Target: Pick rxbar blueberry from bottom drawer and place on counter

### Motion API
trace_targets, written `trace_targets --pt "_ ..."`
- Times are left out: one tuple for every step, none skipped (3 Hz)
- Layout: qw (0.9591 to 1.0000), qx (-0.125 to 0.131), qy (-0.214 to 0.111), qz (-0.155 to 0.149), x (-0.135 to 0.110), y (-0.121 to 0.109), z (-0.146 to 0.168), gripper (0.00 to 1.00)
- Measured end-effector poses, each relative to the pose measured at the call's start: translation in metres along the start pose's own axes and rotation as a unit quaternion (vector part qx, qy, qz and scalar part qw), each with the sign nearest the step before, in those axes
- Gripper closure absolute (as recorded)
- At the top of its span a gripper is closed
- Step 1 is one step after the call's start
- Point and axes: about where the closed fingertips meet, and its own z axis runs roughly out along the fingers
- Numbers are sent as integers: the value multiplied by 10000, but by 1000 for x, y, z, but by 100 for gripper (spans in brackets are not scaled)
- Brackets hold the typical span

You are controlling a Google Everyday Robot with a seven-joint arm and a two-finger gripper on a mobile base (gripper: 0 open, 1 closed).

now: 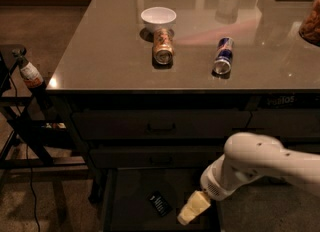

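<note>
You've got the rxbar blueberry (160, 204) lying flat on the floor of the bottom drawer (131, 196), which stands open. The bar has a dark wrapper with pale lettering, sits on a diagonal, roughly mid-floor and clear of the walls. The gripper (184, 219) hangs over the drawer just right of the bar. The counter (110, 46) above is glossy grey-brown and reflective.

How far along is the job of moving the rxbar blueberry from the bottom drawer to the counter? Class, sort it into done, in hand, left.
Done: the bottom drawer stands open. In hand: the gripper hangs low over the drawer, just right of the rxbar blueberry, which lies flat on the drawer floor, apart from it. Left: grasping the bar, lifting it, setting it on the counter.
</note>
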Motion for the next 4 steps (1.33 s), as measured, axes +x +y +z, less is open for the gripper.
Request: trace_targets --pt "9961 -367 -374 707 1 -16 68 0" --pt "9889 -822 -597 1086 2 -30 117 0" --pt "9870 -979 -543 1157 8 -25 133 0" --pt "9853 -1029 -620 1211 7 -28 139 0"
